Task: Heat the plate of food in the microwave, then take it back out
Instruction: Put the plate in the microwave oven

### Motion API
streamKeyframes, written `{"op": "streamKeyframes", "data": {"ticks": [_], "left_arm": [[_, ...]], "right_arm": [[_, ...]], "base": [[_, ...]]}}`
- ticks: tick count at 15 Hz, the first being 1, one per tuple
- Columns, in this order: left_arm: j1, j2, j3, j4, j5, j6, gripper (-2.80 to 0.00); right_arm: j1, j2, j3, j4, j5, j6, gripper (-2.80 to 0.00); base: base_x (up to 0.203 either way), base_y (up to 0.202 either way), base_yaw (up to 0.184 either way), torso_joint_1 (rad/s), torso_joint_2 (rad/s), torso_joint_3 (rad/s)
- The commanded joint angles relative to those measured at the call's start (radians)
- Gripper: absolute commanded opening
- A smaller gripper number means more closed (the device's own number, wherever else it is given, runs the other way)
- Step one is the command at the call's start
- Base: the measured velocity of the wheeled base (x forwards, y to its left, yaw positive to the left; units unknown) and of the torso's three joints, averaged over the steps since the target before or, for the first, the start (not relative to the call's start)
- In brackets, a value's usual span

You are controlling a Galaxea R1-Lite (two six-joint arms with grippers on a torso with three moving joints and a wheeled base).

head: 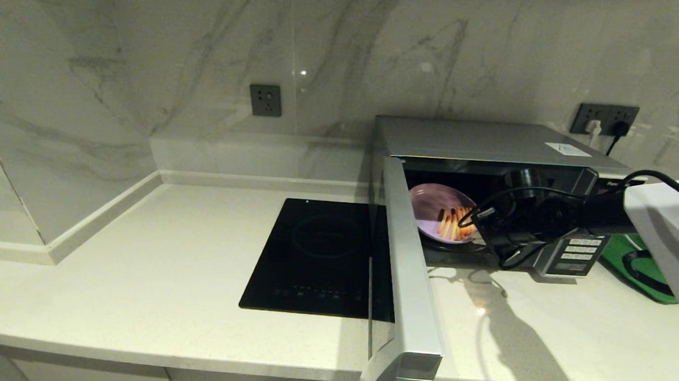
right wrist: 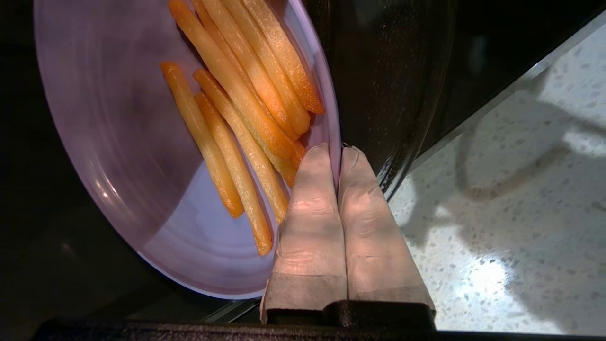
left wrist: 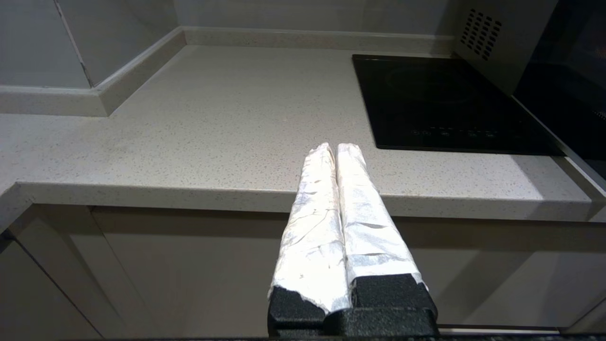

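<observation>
Plate of food: round, shallow, pale lavender, carrying a loose bundle of thin yellow-orange fries gathered toward the rim nearest the opening; located inside the cavity of the microwave, tilted, over the dark glass turntable. Microwave: silver-grey box on the pale speckled countertop, its door swung fully out toward the robot, black button panel on the robot's right of the opening. Right gripper: reached into the cavity, its two taped fingers pressed together with the plate's rim pinched between the tips. Left gripper: idle in front of the counter's edge, foil-wrapped fingers closed against each other with nothing between them. Black glass cooktop: set flush in the countertop, just beside the microwave on the robot's left. Green tray: partly visible on the counter beyond the microwave's right side, behind the right arm. Wall sockets: on the marble backsplash.
</observation>
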Motion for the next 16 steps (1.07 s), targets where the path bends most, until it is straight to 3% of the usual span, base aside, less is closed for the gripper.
{"op": "streamKeyframes", "data": {"ticks": [1,13,14,15,16], "left_arm": [[0.000,-0.002,0.000,-0.001,0.000,-0.001,-2.80],[0.000,-0.002,0.000,-0.001,0.000,-0.001,-2.80],[-0.001,-0.002,0.000,-0.001,0.000,-0.001,-2.80],[0.000,-0.001,0.000,-0.001,0.000,-0.001,-2.80],[0.000,0.000,0.000,-0.001,0.000,-0.001,-2.80]], "right_arm": [[-0.001,0.005,0.000,0.001,-0.003,0.001,-2.80],[-0.001,0.005,-0.006,0.006,-0.028,-0.001,-2.80],[-0.001,0.005,-0.007,0.006,-0.028,-0.001,-1.68],[-0.001,0.004,-0.007,0.006,-0.028,-0.001,0.00],[-0.001,0.002,-0.006,0.006,-0.028,-0.002,0.00]], "base": [[0.000,0.000,0.000,0.000,0.00,0.000],[0.000,0.000,0.000,0.000,0.00,0.000],[0.000,0.000,0.000,0.000,0.00,0.000],[0.000,0.000,0.000,0.000,0.00,0.000],[0.000,0.000,0.000,0.000,0.00,0.000]]}}
